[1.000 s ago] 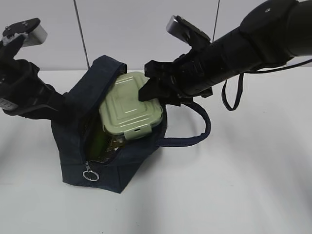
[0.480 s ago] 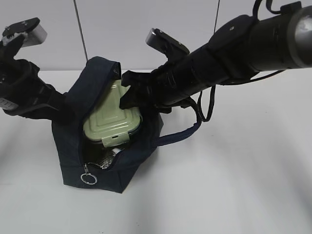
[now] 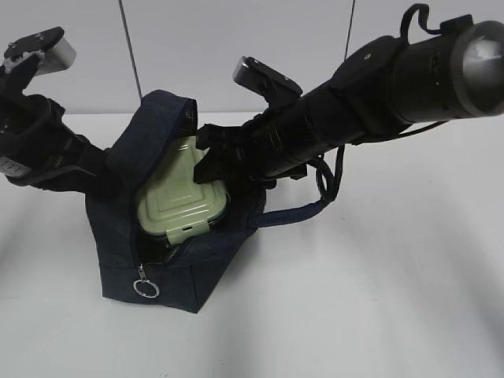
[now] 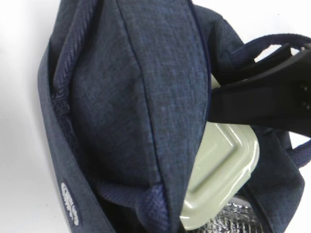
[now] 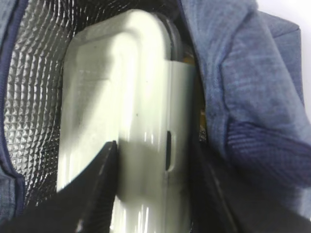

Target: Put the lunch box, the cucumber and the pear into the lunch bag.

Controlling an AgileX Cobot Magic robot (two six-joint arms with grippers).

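Observation:
The dark navy lunch bag stands open on the white table, its silver lining showing. The lunch box, with its sage-green lid up, sits tilted in the bag's mouth, partly inside. My right gripper grips the box's far end; in the right wrist view its dark fingers flank the lid. My left gripper is at the bag's raised left wall, which it holds up; the left wrist view shows only the bag's fabric and the box lid. The cucumber and pear are hidden.
The bag's padded handle loops out to the right under my right arm. The silver ring pull hangs at the bag's front corner. The white table stretches to the right and front; a pale wall stands behind.
My right gripper has moved left and down with the lunch box, sinking it deeper into the bag's mouth. The green shape seen under the box earlier is now covered. The left arm stays put.

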